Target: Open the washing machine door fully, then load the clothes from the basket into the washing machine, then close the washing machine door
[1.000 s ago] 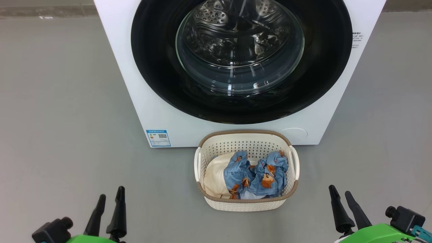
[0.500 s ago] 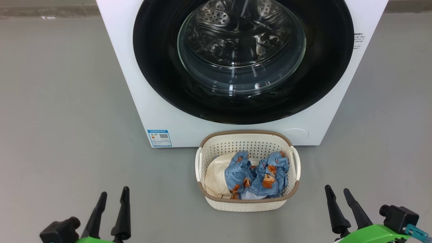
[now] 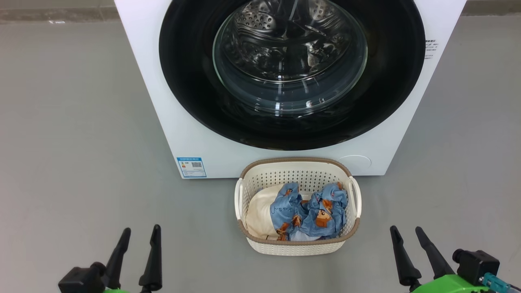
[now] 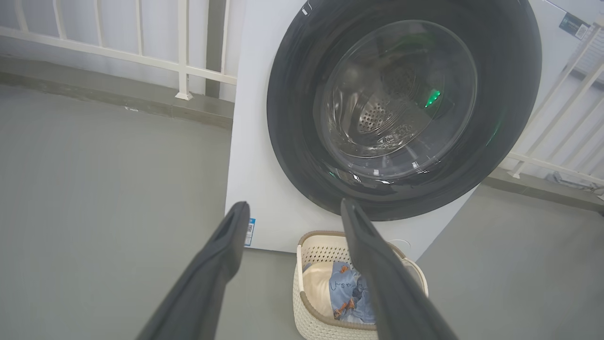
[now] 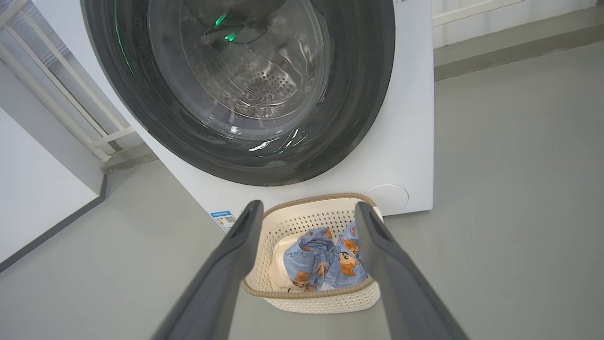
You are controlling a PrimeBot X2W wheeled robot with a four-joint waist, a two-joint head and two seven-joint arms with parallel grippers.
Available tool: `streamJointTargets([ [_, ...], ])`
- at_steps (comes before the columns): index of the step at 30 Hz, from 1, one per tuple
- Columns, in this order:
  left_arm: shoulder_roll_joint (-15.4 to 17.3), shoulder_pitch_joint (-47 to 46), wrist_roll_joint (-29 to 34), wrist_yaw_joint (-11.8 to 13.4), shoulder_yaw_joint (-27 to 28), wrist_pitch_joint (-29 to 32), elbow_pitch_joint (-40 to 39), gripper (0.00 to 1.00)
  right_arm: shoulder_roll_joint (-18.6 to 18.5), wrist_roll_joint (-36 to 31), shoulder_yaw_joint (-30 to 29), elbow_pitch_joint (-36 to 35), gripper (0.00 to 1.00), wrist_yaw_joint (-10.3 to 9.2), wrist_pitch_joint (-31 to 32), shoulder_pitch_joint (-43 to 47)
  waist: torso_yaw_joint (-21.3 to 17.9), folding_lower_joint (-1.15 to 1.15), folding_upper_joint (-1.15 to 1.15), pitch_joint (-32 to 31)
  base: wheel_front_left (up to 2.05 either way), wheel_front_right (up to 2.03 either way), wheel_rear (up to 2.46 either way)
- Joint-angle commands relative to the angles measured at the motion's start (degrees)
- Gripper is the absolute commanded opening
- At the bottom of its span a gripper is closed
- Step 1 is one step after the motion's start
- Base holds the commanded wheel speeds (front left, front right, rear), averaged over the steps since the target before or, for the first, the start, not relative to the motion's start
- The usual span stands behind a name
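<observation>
Progress: none of three steps found done.
- Washing machine door [image 3: 291, 73] found shut against washing machine [image 3: 163, 122]; opening outstanding.
- Clothes [image 3: 309, 211] found heaped in basket [image 3: 297, 246]; loading outstanding.
- Basket noted on floor [image 3: 81, 162], just before machine front, below door.
- Left claw [image 3: 141, 228] and right claw [image 3: 406, 228] found spread wide, nothing gripped. Both noted low over near floor, well apart from basket and door.

Change since earlier frame: both claws found shifted slightly inward toward basket, left more so. Jaw spread unchanged. Door, basket and clothes unmoved.

blue label [image 3: 191, 167] on washing machine [image 3: 163, 118]: print too small to read.
</observation>
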Motion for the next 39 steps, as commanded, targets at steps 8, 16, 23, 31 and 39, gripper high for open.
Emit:
streamJointTargets([
  [8,1.43,-0.4,3.67,-0.17,1.05,-1.47,-1.67,1.0,-0.33,-4.28,0.66,-1.68,1.0,0.09,-1.72,0.38,-0.26,0.0,0.0,-0.34,0.0,0.0,0.0],
  [16,1.54,-0.16,3.38,-0.17,1.07,-1.47,-0.88,1.0,-0.01,-4.52,-0.41,-1.81,1.0,0.09,-1.72,0.91,-0.52,0.0,0.0,-0.64,0.0,0.0,0.0],
  [23,1.6,-0.25,3.06,-0.17,1.21,-1.47,-0.24,1.0,0.31,-4.81,-1.01,-2.01,1.0,0.09,-1.72,1.04,-0.86,0.0,0.0,-0.46,0.0,0.0,0.0],
  [31,1.44,-0.91,3.13,-0.17,1.8,-1.47,0.47,1.0,0.48,-4.89,-1.56,-2.13,1.0,0.09,-1.72,0.83,-0.91,0.0,0.0,0.11,0.0,0.0,0.0],
  [39,1.25,-1.05,4.62,-0.17,2.49,-1.47,0.87,1.0,0.68,-4.89,-1.82,-2.15,1.0,0.09,-1.72,0.8,-0.88,0.0,0.0,0.1,0.0,0.0,0.0],
])
